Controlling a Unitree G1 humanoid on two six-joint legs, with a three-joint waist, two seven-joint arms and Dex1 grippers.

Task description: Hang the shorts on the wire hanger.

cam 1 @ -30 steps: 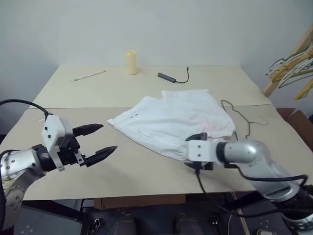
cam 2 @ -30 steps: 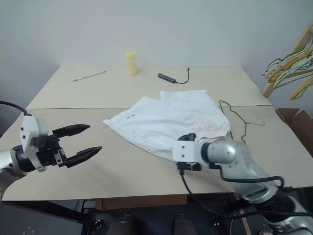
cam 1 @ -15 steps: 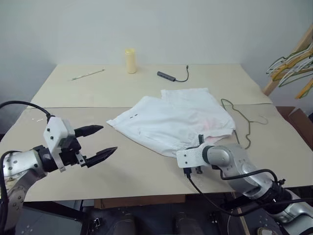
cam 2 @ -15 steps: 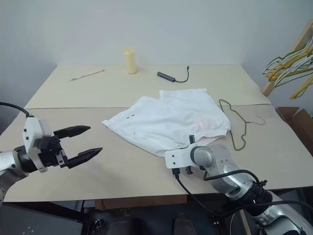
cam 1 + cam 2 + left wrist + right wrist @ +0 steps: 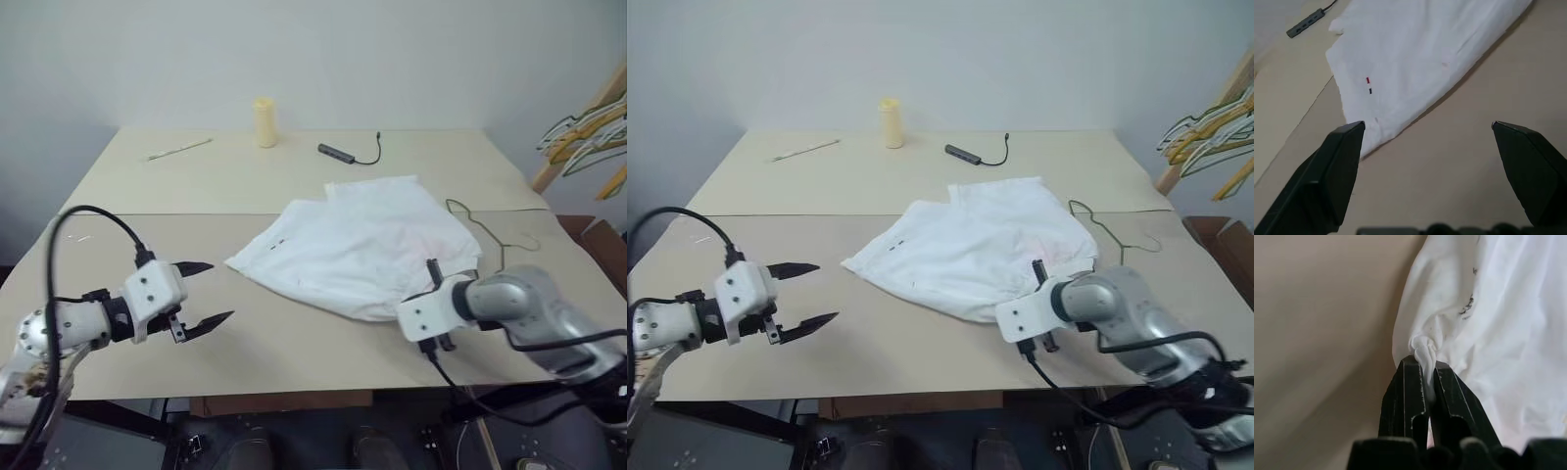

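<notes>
Right gripper — pinched soft shorts

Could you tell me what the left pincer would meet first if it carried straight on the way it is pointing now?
Probably the bare table just short of the shorts; the left pincer, open, tilts down toward their near edge, though depth is hard to judge.

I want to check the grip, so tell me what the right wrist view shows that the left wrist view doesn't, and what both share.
Right wrist view alone: the right gripper shut on a pinched fold at the edge of the shorts, with dark marks on the fabric close by.

Left wrist view alone: the left gripper open and holding nothing, above the table short of the shorts' corner, two small marks, one red and one dark, on the cloth, and a grey cabled adapter beyond it.

Both: the white shorts lying on the beige table.
</notes>
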